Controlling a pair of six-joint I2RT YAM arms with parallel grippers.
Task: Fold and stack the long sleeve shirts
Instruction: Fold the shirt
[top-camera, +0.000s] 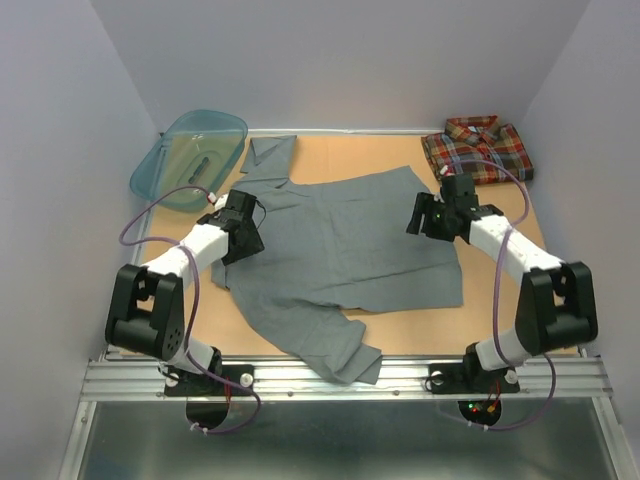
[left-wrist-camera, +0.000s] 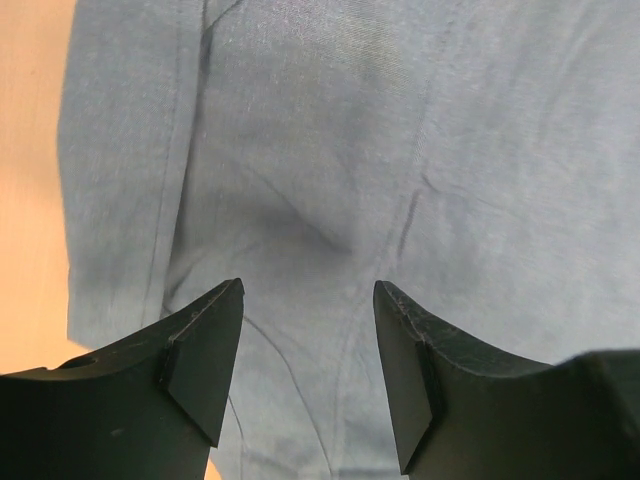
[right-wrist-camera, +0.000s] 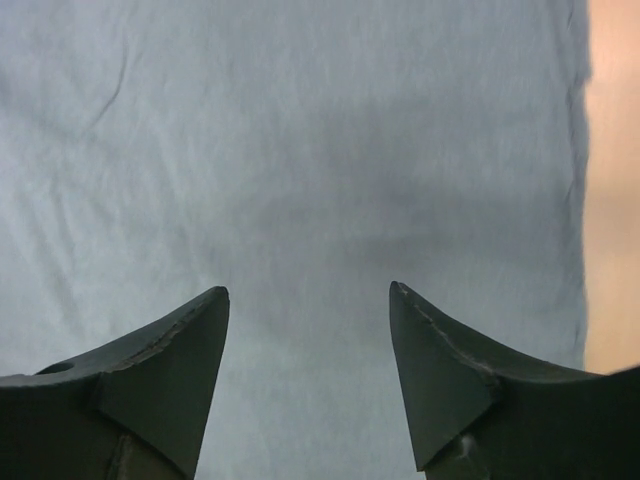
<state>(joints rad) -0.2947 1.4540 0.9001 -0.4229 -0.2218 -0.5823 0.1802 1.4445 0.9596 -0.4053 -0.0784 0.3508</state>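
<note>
a plain grey long sleeve shirt (top-camera: 350, 240) lies unfolded and creased across the middle of the table (top-camera: 410, 335), one end stretching toward 11 o'clock and a sleeve trailing to the near edge at 6 o'clock. close beside it, a red, orange and dark blue plaid shirt (top-camera: 478, 150) sits folded, collar showing, in the far corner at 1 o'clock.

I read a plain grey shirt (top-camera: 340, 250), a red, orange and dark blue plaid shirt (top-camera: 478, 150), a tan table (top-camera: 345, 152), a teal basin (top-camera: 190, 158), and a black left gripper (left-wrist-camera: 308, 295) and right gripper (right-wrist-camera: 308, 295).
</note>
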